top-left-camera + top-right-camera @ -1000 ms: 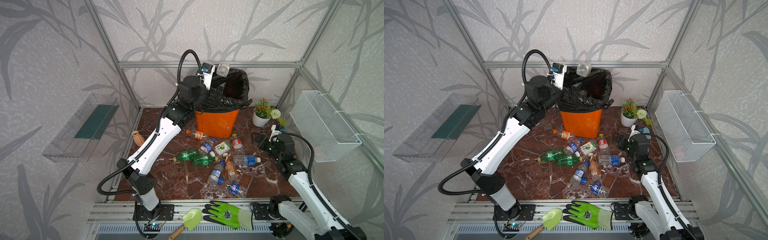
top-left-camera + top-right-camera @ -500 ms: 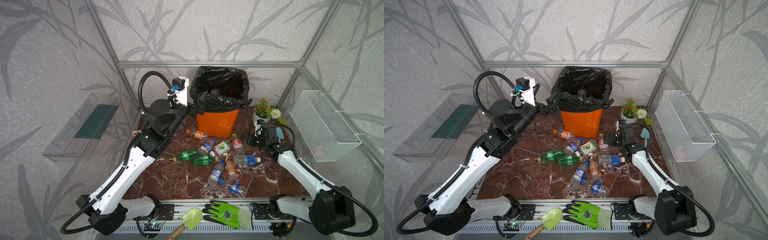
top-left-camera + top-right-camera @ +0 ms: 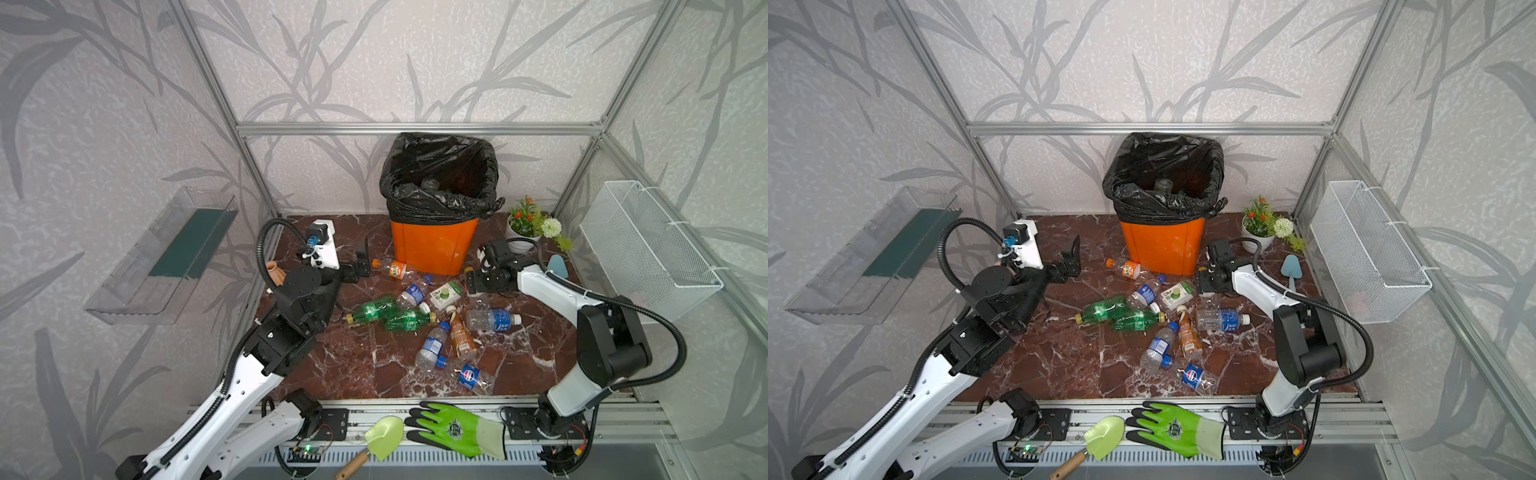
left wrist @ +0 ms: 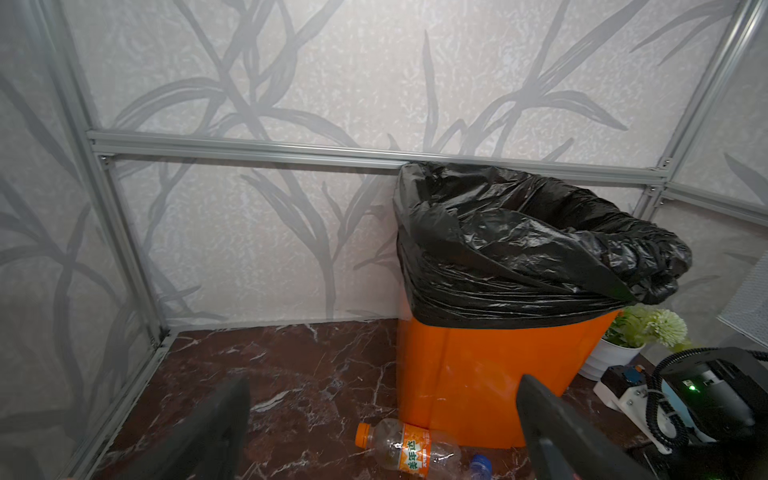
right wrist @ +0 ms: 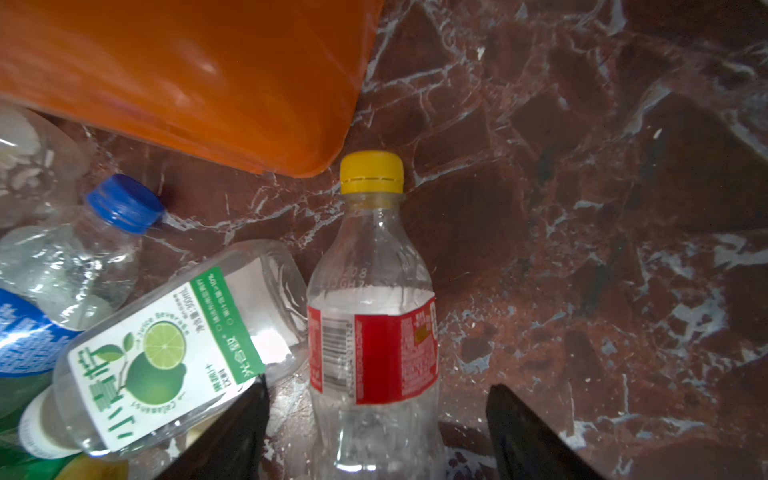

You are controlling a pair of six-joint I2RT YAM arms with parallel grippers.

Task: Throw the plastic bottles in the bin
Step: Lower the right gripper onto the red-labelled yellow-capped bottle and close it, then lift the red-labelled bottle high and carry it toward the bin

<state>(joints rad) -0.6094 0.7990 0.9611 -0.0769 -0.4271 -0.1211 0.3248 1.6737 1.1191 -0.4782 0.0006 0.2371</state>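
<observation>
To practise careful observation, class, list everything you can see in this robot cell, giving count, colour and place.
bin: one, orange with black liner, at the back wall
plastic bottles: about ten, clear, green or amber, lying on the floor before the bin; one more inside it
vase: one, terracotta, back left
flower pot: one, white, right of the bin
wire basket: one, white, right wall
wall tray: one, clear, left wall
glove: one, green, front rail
green trowel: one, front rail
blue trowel: one, back right
left gripper: open, empty, left of the bin
right gripper: open, around a red-labelled bottle
</observation>
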